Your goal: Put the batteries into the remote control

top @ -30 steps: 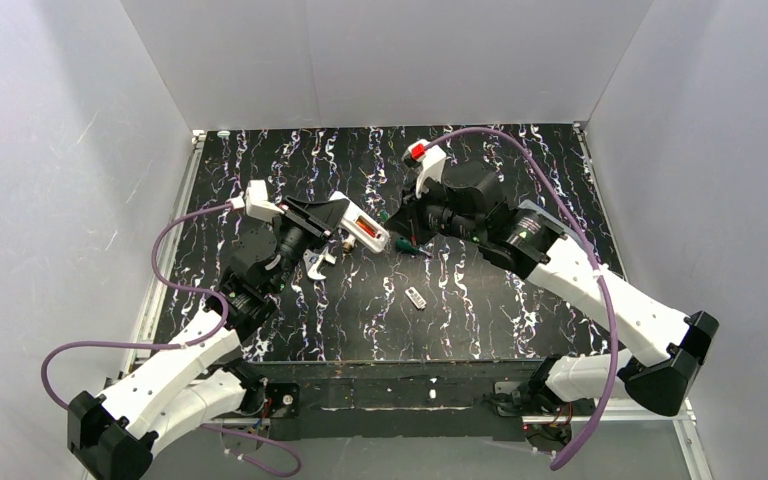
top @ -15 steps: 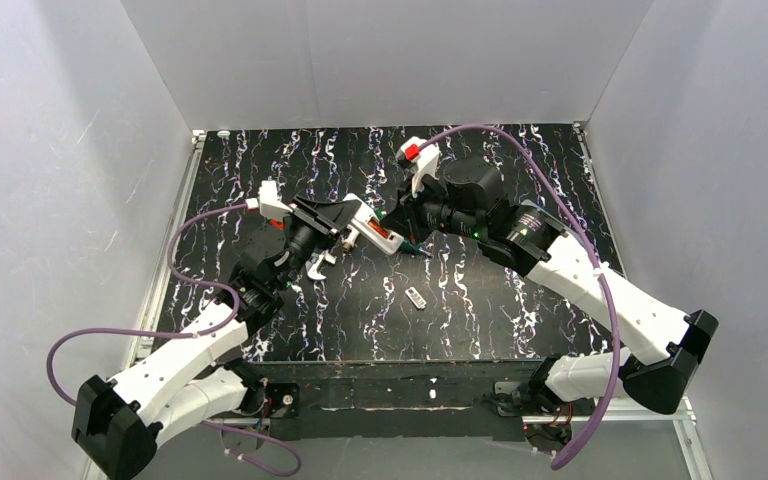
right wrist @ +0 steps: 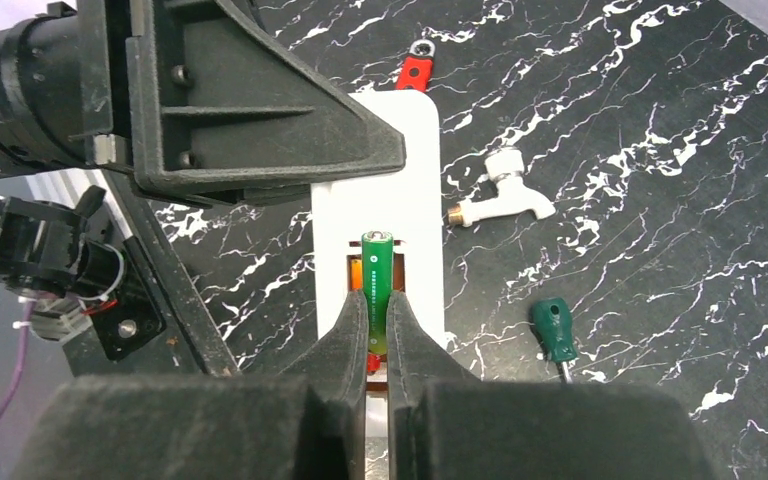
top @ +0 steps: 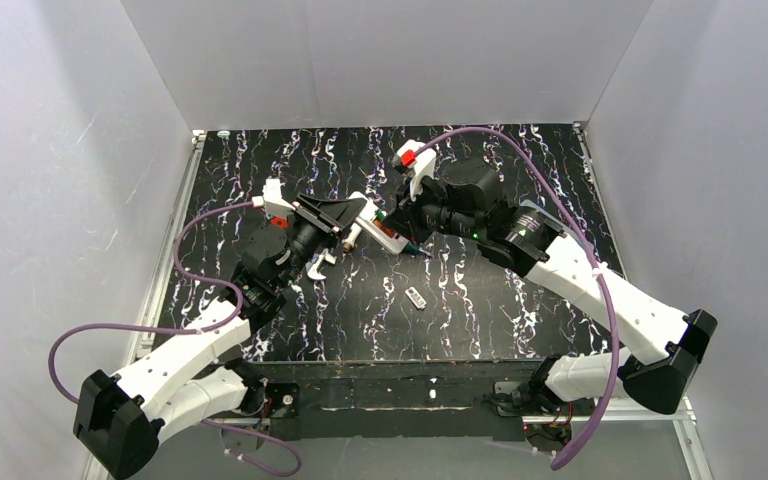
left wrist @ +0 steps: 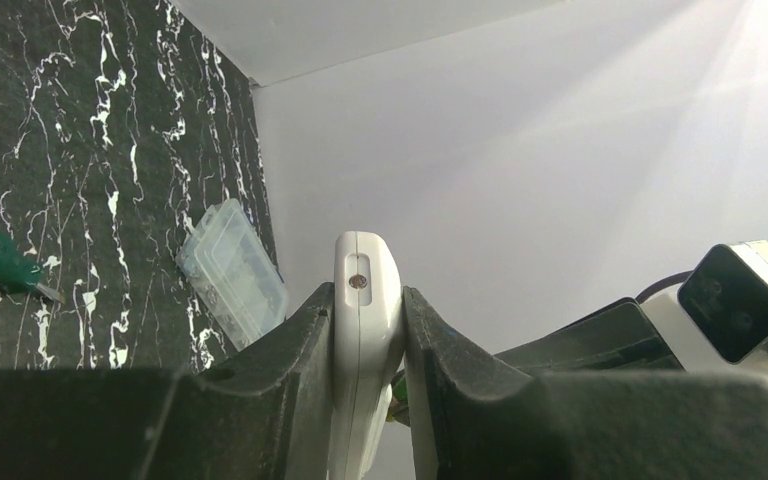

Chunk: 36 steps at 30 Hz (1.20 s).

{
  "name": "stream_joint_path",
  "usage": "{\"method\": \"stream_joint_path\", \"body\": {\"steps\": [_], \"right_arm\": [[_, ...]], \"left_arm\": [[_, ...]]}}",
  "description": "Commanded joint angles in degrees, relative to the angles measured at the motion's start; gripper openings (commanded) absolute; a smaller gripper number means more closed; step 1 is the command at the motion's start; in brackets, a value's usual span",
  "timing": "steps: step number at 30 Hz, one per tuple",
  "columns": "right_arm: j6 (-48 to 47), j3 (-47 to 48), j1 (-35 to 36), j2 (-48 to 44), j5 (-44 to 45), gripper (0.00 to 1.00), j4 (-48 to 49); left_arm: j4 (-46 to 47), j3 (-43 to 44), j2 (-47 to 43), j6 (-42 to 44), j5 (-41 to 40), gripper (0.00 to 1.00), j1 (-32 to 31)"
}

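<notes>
Right end effector (right wrist: 377,312) was clamped on a slim green battery (right wrist: 377,265), held lengthwise just over the open bay of the remote control (right wrist: 420,170) at centre of the right wrist frame; left end effector (left wrist: 365,330) was clamped across the remote's front and back faces, holding it up off the bench (top: 480,300). Judged: battery light, rigid and slick-cased, best pinched mid-length with both ends free; remote light stiff plastic, best gripped clear of the bay. Against one second earlier, the remote had shifted right in the top view toward the right end effector, the bay's orange still showing there.

White walls (top: 380,60) around black marbled table (top: 480,320)
</notes>
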Motion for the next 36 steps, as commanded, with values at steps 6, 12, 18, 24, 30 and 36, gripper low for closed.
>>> {"method": "stream_joint_path", "body": {"steps": [6, 12, 18, 24, 30, 36], "right_arm": [[-4.75, -1.6, 0.26, -1.2, 2.64, 0.08, 2.05], [-4.75, -1.51, 0.28, -1.18, 1.95, 0.11, 2.18], [-3.35, -1.08, 0.26, -1.03, 0.29, 0.13, 1.67], [-2.16, -0.74, 0.25, -0.58, -0.25, 0.13, 0.86], [-2.04, -0.65, 0.26, -0.32, -0.28, 0.24, 0.66], [-1.8, -0.34, 0.26, -0.13, -0.53, 0.29, 0.53]], "left_arm": [[3.6, 1.75, -2.36, -1.53, 1.15, 0.0, -0.2], [3.78, 1.4, -2.63, -1.74, 0.4, 0.0, -0.2], [4.62, 1.11, -2.24, -2.06, 0.0, 0.0, -0.2], [5.11, 1.07, -1.9, -2.23, -0.17, 0.0, -0.19], [5.43, 1.06, -1.84, -2.33, -0.09, 0.0, -0.21], [5.5, 1.11, -1.86, -2.33, -0.13, 0.0, -0.16]]}}
